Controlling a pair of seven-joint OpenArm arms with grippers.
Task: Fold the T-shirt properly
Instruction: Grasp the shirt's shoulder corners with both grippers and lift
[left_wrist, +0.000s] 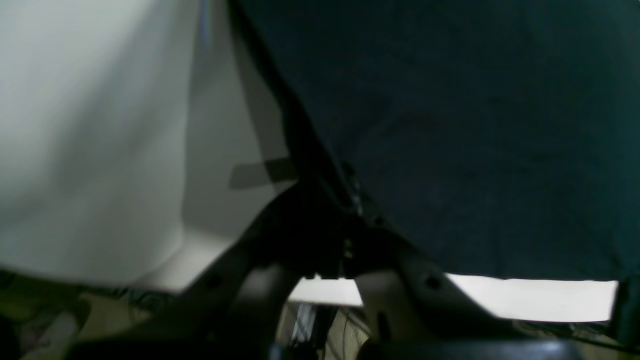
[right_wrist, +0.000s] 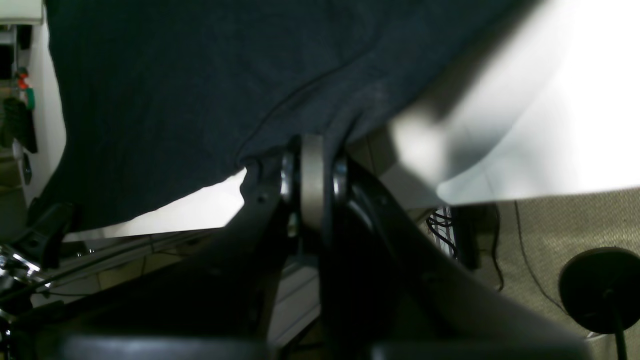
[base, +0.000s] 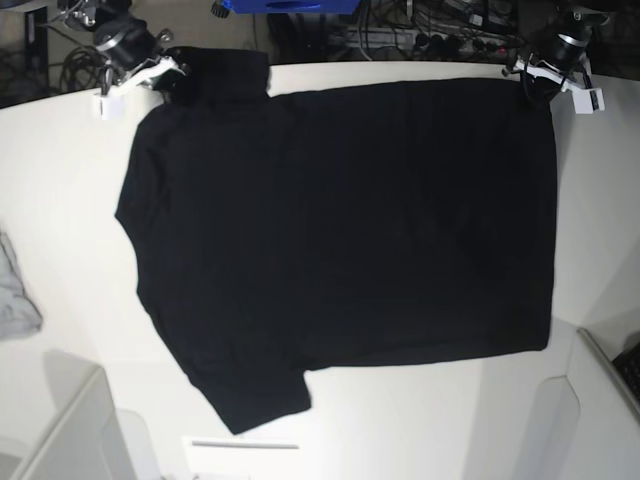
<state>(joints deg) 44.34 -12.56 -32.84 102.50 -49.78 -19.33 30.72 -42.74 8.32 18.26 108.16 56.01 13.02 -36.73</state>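
The black T-shirt (base: 340, 230) lies spread on the white table (base: 60, 180) with its far edge held up by both grippers, plain side up, sleeves toward the left, hem toward the right. No print shows. My right gripper (base: 175, 72) is at the far left corner, shut on the shirt's sleeve edge; in the right wrist view the fingers (right_wrist: 312, 165) pinch bunched black fabric (right_wrist: 175, 90). My left gripper (base: 535, 80) is at the far right corner, shut on the hem corner; in the left wrist view its fingertips (left_wrist: 350, 205) close on the shirt's edge (left_wrist: 475, 125).
A small grey cloth (base: 14, 292) lies at the table's left edge. Cables and a blue item (base: 290, 5) sit behind the far edge. White panels stand at the near left (base: 70, 430) and near right (base: 590, 420) corners.
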